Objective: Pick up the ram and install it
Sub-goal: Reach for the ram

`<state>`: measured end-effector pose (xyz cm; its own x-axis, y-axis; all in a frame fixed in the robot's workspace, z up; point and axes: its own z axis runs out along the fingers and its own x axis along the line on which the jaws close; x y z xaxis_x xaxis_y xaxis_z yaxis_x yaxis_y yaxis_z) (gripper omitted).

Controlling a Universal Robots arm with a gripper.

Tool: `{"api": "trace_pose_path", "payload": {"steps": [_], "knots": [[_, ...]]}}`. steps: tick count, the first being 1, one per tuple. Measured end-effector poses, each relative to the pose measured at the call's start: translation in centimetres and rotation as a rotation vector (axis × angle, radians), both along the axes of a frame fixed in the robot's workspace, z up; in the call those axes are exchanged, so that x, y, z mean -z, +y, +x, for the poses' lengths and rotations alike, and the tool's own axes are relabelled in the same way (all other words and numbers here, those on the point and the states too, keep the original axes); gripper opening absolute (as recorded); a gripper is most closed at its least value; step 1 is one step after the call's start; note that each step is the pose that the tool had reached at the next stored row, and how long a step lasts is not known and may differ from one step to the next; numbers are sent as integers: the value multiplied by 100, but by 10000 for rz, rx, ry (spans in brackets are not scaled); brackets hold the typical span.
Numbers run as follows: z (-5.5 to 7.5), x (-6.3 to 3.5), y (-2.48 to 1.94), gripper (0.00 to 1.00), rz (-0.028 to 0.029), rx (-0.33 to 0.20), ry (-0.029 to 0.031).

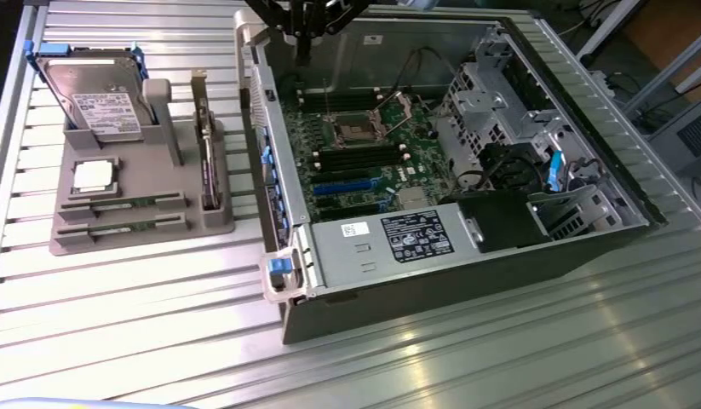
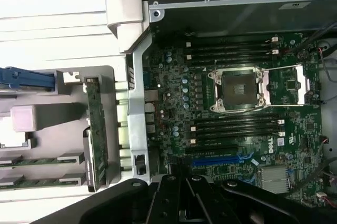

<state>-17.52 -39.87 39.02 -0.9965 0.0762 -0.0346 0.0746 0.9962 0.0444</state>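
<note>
Two ram sticks (image 1: 125,204) lie flat in slots at the front of a grey holder (image 1: 146,234) on the exterior view's left; in the wrist view they are green strips (image 2: 37,161). The open computer case (image 1: 441,256) lies beside the holder, its green motherboard (image 2: 174,97) facing up. Black memory slots (image 2: 234,129) run on both sides of the processor socket (image 2: 234,89). My black gripper (image 1: 305,30) hangs high over the case's far corner, apart from the ram. It is shut, with nothing in it (image 2: 184,208).
The holder also carries a hard drive (image 1: 94,98) with a white label, a square silver processor chip (image 1: 92,175) and a green board standing on edge (image 1: 206,158). Inside the case are a power supply (image 1: 407,239), cables and drive cages. The table is slatted metal.
</note>
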Motion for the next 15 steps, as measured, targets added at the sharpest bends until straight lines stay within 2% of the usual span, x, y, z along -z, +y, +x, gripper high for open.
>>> {"api": "trace_pose_path", "payload": {"steps": [15], "knots": [[-143,0,0,10,-22,0,-1]]}}
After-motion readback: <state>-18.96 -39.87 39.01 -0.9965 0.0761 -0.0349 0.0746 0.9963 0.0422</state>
